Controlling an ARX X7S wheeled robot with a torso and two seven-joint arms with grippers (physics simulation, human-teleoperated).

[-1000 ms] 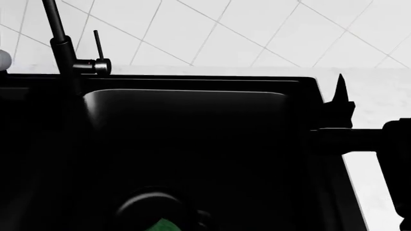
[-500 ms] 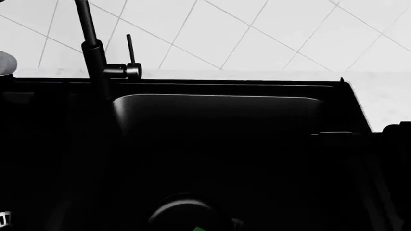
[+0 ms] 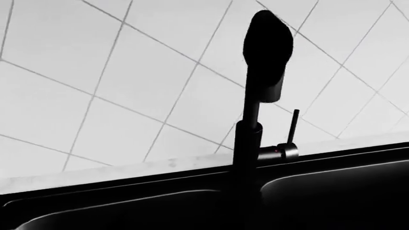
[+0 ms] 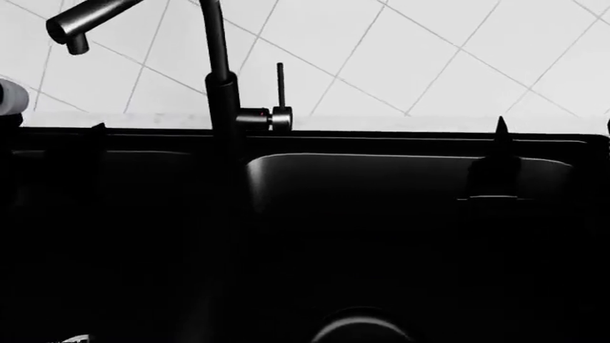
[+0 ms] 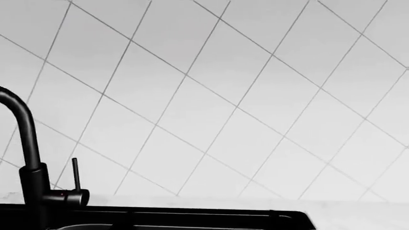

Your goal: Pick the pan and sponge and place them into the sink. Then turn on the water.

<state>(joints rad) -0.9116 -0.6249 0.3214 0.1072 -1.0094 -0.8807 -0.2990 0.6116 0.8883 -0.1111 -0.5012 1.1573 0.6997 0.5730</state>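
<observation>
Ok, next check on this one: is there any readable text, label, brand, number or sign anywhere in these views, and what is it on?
None: no words, numbers or brand marks show in any view.
The faucet carries only a tiny red dot by its lever, not a character.
The sink and wall tiles are plain.

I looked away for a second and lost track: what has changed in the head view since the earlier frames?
The view panned left: the faucet and its lever slid right in frame, and the spout tip now shows. The green sponge at the bottom edge is out of sight. The lever stands upright as before; no water runs.
</observation>
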